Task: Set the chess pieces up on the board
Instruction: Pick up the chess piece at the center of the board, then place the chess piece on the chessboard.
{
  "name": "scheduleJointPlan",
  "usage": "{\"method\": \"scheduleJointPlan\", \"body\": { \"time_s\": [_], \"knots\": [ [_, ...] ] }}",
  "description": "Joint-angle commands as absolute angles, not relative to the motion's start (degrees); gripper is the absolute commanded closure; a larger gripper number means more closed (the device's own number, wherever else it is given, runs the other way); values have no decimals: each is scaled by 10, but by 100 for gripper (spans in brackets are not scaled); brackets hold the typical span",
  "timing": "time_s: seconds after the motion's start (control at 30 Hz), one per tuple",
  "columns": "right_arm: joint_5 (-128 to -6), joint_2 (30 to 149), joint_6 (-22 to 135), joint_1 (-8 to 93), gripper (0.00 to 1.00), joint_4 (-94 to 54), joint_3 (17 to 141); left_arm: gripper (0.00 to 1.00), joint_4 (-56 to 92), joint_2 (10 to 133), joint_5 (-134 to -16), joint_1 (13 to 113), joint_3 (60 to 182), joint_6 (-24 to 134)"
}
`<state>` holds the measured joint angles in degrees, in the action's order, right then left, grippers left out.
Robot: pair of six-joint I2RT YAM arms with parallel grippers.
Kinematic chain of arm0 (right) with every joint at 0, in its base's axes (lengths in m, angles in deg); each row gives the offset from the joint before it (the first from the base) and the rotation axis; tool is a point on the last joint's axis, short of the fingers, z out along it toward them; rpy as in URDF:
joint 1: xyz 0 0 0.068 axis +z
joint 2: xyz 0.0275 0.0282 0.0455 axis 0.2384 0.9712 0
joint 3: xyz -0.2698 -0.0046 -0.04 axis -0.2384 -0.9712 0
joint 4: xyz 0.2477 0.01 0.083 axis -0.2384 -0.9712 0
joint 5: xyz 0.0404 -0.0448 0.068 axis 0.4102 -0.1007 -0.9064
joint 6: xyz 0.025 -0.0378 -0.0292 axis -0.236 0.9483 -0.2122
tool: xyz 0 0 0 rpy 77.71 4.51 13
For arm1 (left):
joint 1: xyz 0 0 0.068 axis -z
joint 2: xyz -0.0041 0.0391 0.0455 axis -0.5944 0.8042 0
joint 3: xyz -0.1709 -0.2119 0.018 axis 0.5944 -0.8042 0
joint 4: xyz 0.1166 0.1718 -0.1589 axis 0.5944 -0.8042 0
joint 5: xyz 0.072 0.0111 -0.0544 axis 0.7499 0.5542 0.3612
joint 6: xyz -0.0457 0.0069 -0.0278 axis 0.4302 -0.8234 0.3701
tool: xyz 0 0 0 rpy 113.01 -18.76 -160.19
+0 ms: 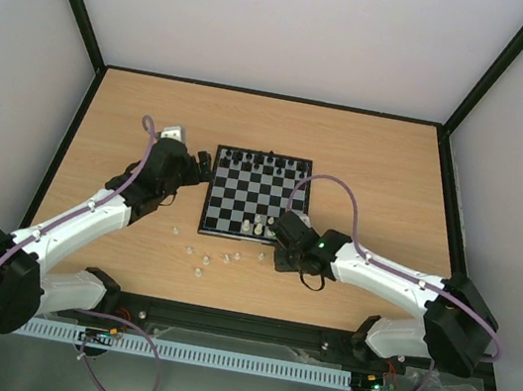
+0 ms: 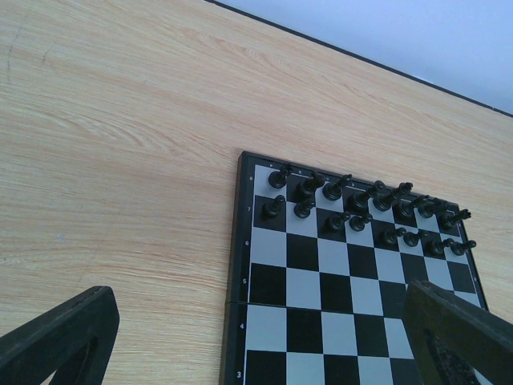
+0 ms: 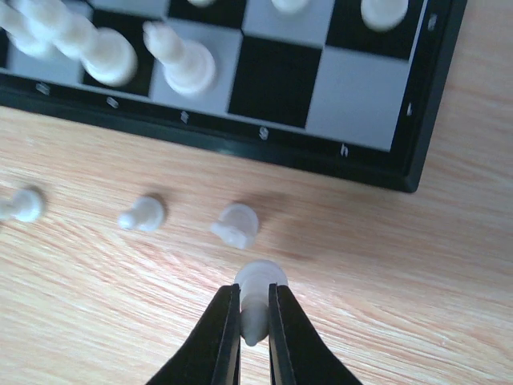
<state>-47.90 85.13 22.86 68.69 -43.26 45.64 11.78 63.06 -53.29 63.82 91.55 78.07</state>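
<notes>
One piece in hand: my right pincer (image 3: 255, 301) is clenched on a small white chessman (image 3: 260, 279), pinched between both tips, low over the tabletop (image 3: 433, 273).
Other pincer: my left pincer (image 2: 260, 321) is spread wide and holds nothing; it hangs by the left side of the board (image 3: 337, 160).
Which way to go: the board lies straight ahead, on the far side of my right pincer, with its near rim close by and its near right corner a little to the right.
Long axis: the held chessman runs along my fingers, its broad end poking out toward the board; head or base, I cannot tell.
Target, as I judge it: two bare squares at the right end of the nearest row, beside the standing white chessmen (image 3: 186, 62).
Nearer arm: the right one, by far; the left sits at the opposite side of the board.
Left over: loose white chessmen (image 3: 235, 225) lie on the wood just near of the rim, with more trailing off to the left.
Right wrist view only: the grip itself and those bare squares.
Left wrist and top views: black chessmen (image 2: 353, 204) standing in the two far rows, with bare squares in the middle.
Top view only: both arms at once and the whole scatter of loose pieces; the grip is too small to read there.
</notes>
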Motion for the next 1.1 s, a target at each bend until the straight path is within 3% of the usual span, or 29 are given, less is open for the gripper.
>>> {"method": "scheduleJointPlan", "body": {
  "time_s": [0.0,0.53,1.07],
  "knots": [
    [-455,822,243,692,92,-502,501,0,126,629,-532,639,911,779],
    [-469,821,293,692,92,-505,593,0,127,633,-526,639,910,779],
    [-487,983,340,735,93,-501,752,1,119,628,-518,639,914,779]
  ]
}}
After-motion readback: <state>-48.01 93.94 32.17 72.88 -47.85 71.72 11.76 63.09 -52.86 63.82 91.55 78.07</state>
